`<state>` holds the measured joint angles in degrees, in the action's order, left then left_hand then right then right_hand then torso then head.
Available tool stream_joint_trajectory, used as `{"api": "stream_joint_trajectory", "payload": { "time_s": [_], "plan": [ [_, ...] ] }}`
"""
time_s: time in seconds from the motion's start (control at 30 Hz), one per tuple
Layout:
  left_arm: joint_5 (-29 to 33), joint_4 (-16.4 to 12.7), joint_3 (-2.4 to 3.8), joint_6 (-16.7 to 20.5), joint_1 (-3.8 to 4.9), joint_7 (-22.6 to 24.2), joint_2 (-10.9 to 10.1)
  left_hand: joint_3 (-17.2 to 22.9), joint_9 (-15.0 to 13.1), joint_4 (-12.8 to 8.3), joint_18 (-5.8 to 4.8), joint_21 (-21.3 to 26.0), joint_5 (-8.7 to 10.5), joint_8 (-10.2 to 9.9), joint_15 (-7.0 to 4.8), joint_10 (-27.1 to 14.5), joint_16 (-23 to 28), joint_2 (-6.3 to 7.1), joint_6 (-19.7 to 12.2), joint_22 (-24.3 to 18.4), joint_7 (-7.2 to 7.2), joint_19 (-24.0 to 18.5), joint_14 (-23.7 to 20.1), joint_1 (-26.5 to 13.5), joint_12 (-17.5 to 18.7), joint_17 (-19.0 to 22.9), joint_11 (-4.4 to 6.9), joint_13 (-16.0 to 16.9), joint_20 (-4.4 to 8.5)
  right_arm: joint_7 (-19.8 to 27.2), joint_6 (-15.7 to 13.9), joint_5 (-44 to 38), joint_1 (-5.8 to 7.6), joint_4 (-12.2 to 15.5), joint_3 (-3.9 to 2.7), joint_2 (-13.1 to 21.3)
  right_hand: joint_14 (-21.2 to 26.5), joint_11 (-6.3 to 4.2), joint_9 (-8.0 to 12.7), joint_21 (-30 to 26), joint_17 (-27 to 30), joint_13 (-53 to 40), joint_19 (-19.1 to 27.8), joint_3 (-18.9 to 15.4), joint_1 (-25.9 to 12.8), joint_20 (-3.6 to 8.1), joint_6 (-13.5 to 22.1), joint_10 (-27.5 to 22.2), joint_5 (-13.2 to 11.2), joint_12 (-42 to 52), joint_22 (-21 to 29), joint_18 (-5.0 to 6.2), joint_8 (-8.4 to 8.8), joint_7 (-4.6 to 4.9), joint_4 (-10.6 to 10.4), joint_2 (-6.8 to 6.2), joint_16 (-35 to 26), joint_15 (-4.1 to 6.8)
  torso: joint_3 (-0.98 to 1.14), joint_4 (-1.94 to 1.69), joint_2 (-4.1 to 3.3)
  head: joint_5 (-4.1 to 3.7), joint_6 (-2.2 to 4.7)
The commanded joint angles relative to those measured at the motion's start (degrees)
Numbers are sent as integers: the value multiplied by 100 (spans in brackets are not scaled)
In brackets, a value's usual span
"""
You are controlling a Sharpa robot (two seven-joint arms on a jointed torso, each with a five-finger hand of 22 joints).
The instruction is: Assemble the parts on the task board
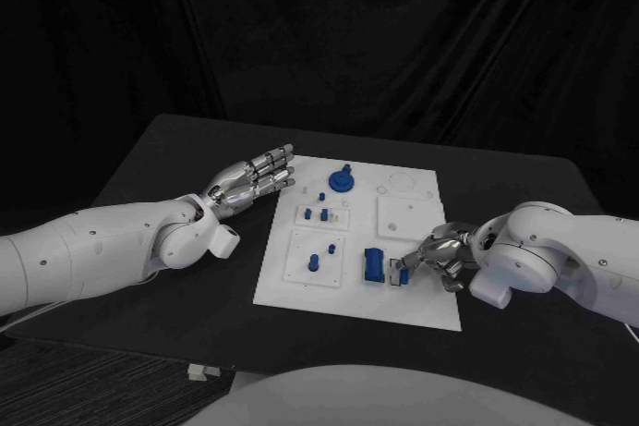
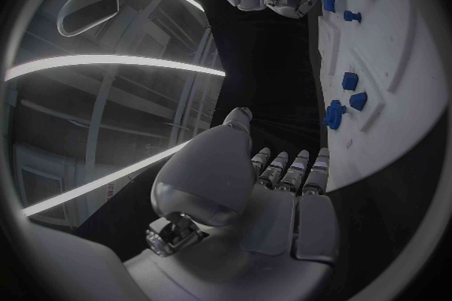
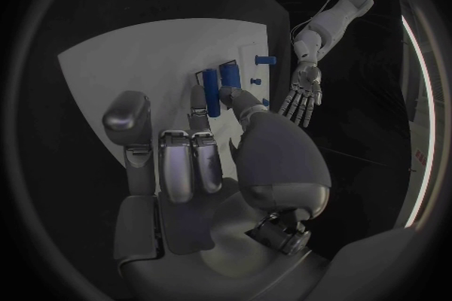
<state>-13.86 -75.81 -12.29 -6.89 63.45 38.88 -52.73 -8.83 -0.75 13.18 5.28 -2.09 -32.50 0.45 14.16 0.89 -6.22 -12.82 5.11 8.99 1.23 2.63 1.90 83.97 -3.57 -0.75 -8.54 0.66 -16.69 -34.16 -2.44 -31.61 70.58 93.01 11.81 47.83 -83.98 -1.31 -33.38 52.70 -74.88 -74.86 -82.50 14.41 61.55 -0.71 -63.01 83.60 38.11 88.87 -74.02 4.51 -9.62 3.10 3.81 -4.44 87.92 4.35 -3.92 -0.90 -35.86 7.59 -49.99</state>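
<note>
The white task board (image 1: pixel 400 301) lies mid-table. At its near right stand two upright blue blocks, a larger one (image 1: pixel 376 264) and a thinner one (image 1: pixel 401 275). My right hand (image 1: pixel 442 258) reaches them from the right; in the right wrist view its thumb (image 3: pixel 241 101) and a finger (image 3: pixel 196 101) close around the thinner block (image 3: pixel 219 85). My left hand (image 1: pixel 253 181) hovers at the board's far left edge, fingers straight and apart, holding nothing. A round blue part (image 1: pixel 343 180) stands at the far middle, small blue pegs (image 1: pixel 317 213) below it.
More blue pieces (image 1: pixel 321 257) stand in the board's near-left panel. A pale square panel lies in the board's right half. Black table (image 1: pixel 199 149) surrounds the board, with bare room to its left and far side.
</note>
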Motion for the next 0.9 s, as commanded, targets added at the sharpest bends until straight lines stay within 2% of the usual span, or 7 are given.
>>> {"api": "stream_joint_trajectory", "payload": {
  "time_s": [0.03,0.37,0.43,0.5,0.6,0.8,0.9],
  "plan": [
    [29,-5,5,-86,-10,433,15,65,-18,-69,-10,2,-105,49,52,-13,-106,-25,-35,42,-25,89,39,64,-152,-63,-52,42,-23,46,-261,28,-5,-21,0,-34,-567,-73,-433,-21,-1351,-1514,-9,684,28,3,234,640,93,113,-747,187,-279,-82,126,42,110,118,-3,0,-1,5,-1],
    [29,1,5,-116,-19,420,20,65,-18,-69,-10,2,-105,49,52,-13,-106,-25,-35,42,-25,89,39,64,-152,-63,-52,42,-23,34,-280,-399,-28,-57,0,-137,-561,-63,-442,-50,-1324,-1514,12,674,-5,-9,342,640,-309,113,-737,194,-358,-73,102,72,95,108,0,6,-2,18,-1],
    [29,1,5,-124,-22,421,22,72,-18,-75,-14,2,-108,49,56,-10,-108,-27,-38,41,-27,89,39,64,-154,-63,-59,42,-23,42,-289,-492,-35,-61,0,-157,-555,-58,-436,-100,-1299,-1514,27,655,-22,-15,383,640,-511,113,-724,202,-378,-68,83,77,80,103,-1,4,-1,15,-1],
    [29,1,5,-127,-26,421,23,72,-18,-75,-14,2,-108,49,56,-10,-108,-27,-38,41,-27,89,39,64,-154,-63,-59,42,-23,36,-270,-602,-45,-63,0,-180,-554,-56,-434,-122,-1294,-1514,34,652,-23,-16,391,640,-544,113,-719,206,-382,-67,81,78,77,102,-1,2,-4,15,-1],
    [29,1,5,-133,-35,419,23,75,-18,-77,-15,2,-109,48,58,-9,-116,-28,-39,42,-27,90,42,65,-156,-64,-61,43,-23,7,-194,-779,-57,-61,0,-207,-551,-52,-418,-180,-1282,-1514,56,627,-35,-22,424,640,-764,113,-704,215,-406,-62,65,74,69,96,-2,3,-4,22,-1],
    [29,3,5,-143,-50,414,23,80,-18,-81,-16,1,-110,48,64,-8,-124,-30,-38,43,-27,91,46,66,-156,-66,-65,43,-23,-32,-90,-946,-70,-60,0,-239,-549,-46,-394,-221,-1274,-1514,71,603,-43,-28,448,640,-964,113,-693,222,-427,-58,45,73,64,92,0,3,-4,32,-1],
    [29,3,5,-148,-61,412,25,80,-18,-81,-16,1,-110,48,64,-8,-124,-30,-38,43,-27,91,46,66,-156,-66,-65,43,-23,-53,-25,-980,-75,-65,0,-253,-550,-46,-392,-227,-1281,-1514,73,601,-40,-28,450,640,-982,113,-691,223,-429,-59,45,73,68,92,0,2,-3,25,-1]
  ]
}}
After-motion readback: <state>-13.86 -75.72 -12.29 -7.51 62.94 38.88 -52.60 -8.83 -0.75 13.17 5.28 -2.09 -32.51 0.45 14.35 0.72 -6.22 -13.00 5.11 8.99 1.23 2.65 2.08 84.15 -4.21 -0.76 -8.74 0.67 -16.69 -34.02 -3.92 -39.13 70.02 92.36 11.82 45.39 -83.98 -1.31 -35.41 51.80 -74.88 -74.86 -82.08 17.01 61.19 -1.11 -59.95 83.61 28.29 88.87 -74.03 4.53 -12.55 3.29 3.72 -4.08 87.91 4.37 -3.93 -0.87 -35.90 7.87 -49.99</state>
